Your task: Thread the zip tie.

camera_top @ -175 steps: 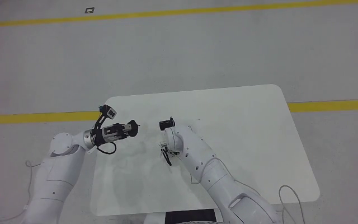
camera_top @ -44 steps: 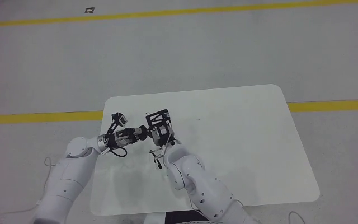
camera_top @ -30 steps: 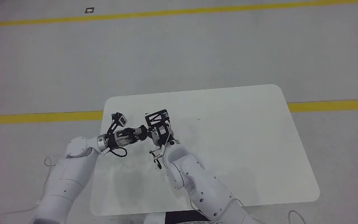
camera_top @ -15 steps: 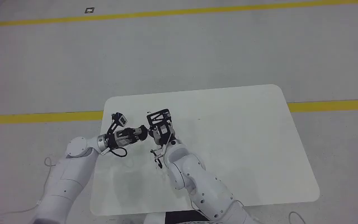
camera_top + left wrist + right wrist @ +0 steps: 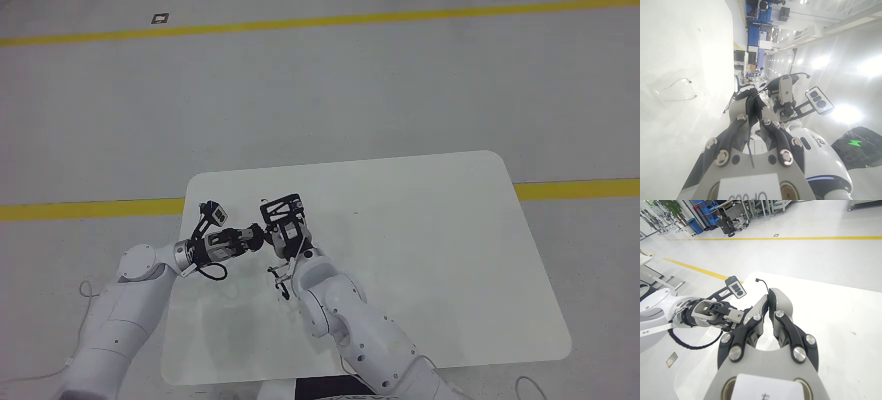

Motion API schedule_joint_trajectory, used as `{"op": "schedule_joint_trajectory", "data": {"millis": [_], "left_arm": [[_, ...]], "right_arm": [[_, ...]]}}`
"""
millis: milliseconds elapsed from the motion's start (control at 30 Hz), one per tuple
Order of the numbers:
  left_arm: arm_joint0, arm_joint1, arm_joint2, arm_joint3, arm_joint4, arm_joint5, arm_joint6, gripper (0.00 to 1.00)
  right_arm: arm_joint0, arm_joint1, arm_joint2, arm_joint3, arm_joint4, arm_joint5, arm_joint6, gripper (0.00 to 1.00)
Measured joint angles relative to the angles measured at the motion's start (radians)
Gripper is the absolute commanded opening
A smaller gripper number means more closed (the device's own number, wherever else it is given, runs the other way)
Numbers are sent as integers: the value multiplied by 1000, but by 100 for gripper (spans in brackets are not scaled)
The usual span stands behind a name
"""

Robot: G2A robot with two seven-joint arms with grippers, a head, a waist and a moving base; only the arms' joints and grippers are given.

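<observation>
The worktop point(image 5: 430, 250) is smooth, white and faintly glossy. The zip tie point(image 5: 764, 286) looks like thin, matt black plastic. The right gripper point(image 5: 769, 300) has smooth pale grey shells, black ribbed pads point(image 5: 772, 303) and bright metal pins point(image 5: 780, 314). The floor point(image 5: 400, 90) is pale and glossy.

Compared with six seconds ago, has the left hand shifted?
Yes. The left hand has moved farther in from the left edge of the table, toward the right hand holding the zip tie.

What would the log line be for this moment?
left gripper: shut on zip tie | right gripper: shut on zip tie | both tips together over table
</observation>
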Motion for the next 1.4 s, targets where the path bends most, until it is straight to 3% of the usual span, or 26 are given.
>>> {"op": "schedule_joint_trajectory", "data": {"millis": [1400], "left_arm": [[0, 0, 0, 0, 0, 0, 0, 0]], "right_arm": [[9, -5, -4, 15, -4, -7, 21, 0]]}}
